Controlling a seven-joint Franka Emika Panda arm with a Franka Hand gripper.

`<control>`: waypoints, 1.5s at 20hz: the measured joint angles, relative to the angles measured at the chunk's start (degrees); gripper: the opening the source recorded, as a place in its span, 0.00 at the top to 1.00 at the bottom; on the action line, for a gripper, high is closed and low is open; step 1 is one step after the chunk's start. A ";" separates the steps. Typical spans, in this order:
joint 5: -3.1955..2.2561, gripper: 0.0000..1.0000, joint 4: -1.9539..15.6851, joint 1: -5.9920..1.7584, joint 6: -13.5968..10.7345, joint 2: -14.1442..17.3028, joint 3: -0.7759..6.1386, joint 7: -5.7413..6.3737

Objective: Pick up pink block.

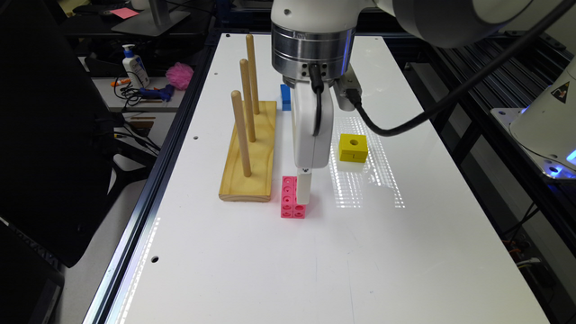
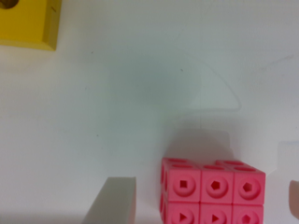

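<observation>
The pink block (image 1: 288, 199) lies on the white table (image 1: 315, 270), close to the near corner of the wooden peg base. It is an oblong of joined little cubes with round holes. My gripper (image 1: 302, 194) has come down over it, and the white fingers are still above the block. In the wrist view the pink block (image 2: 212, 193) sits between the two fingers (image 2: 112, 200), with a gap of bare table showing between one finger and the block. The gripper (image 2: 203, 200) is open above the block, and the block rests on the table.
A wooden base with three upright pegs (image 1: 250, 148) stands just to the exterior view's left of the block. A yellow cube with one hole (image 1: 353, 147) (image 2: 25, 23) sits to the right. A blue block (image 1: 285, 96) lies behind the gripper. A fluffy pink ball (image 1: 179, 75) lies off the table.
</observation>
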 joint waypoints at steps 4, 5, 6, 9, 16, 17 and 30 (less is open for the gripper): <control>-0.32 0.00 0.07 0.00 3.60 3.43 -0.06 0.00; -0.40 0.00 0.21 0.01 4.56 4.33 -0.06 0.00; -0.42 0.00 0.50 0.03 5.06 4.98 -0.06 0.00; -0.43 0.00 2.20 0.29 5.14 6.30 -0.06 0.06; -0.43 0.00 4.28 1.02 5.04 7.40 -0.11 0.65; -0.43 0.00 4.29 1.02 5.04 7.40 -0.11 0.65; -0.68 1.00 4.73 1.16 5.48 8.79 -0.29 0.81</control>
